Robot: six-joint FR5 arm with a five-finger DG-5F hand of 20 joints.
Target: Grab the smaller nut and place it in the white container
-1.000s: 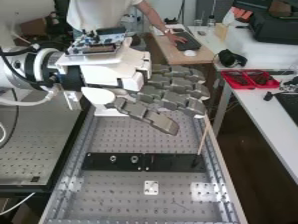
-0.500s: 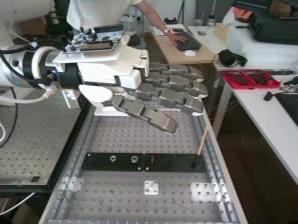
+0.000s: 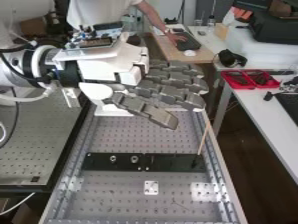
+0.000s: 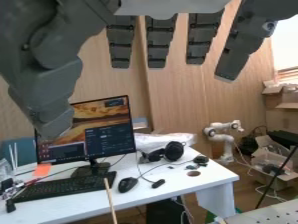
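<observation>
In the high view the hand (image 3: 163, 87) is above the far part of the perforated bench, its fingers straight and spread with nothing between them. Beyond its reach, the larger nut (image 3: 113, 158) and the bearing (image 3: 134, 159) stand on the flat black bar (image 3: 173, 162) nearer the bench's near end. A white object (image 3: 112, 112) sits low behind the hand, partly covered by it; whether it is the white container I cannot tell. In the wrist view the hand (image 4: 159, 42) has its fingers extended and its thumb apart from them.
A thin wooden stick (image 3: 203, 136) rises at a slant from the bar's right end. A small white plate (image 3: 151, 187) lies on the bench below the bar. Red trays (image 3: 250, 79) rest on the side table. The wrist view faces a desk (image 4: 193, 180) with a monitor (image 4: 103, 131).
The hand has shifted slightly and tilted, its lowest digit now a little higher in the high view. The parts on the bar have stayed where they were.
</observation>
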